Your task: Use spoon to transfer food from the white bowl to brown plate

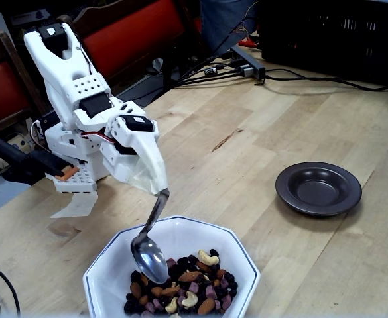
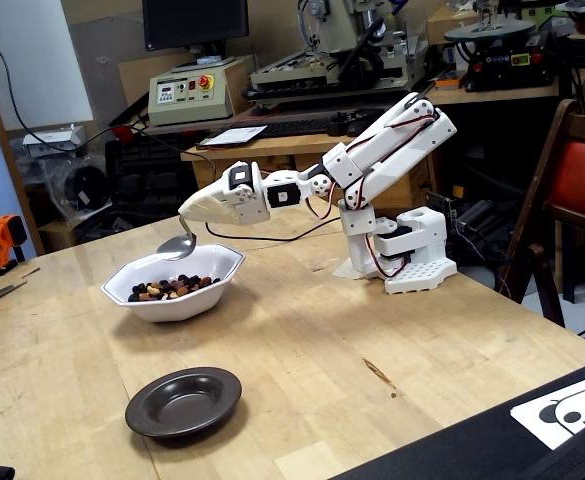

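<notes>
Bright even indoor light, soft shadows, both views slightly grainy
</notes>
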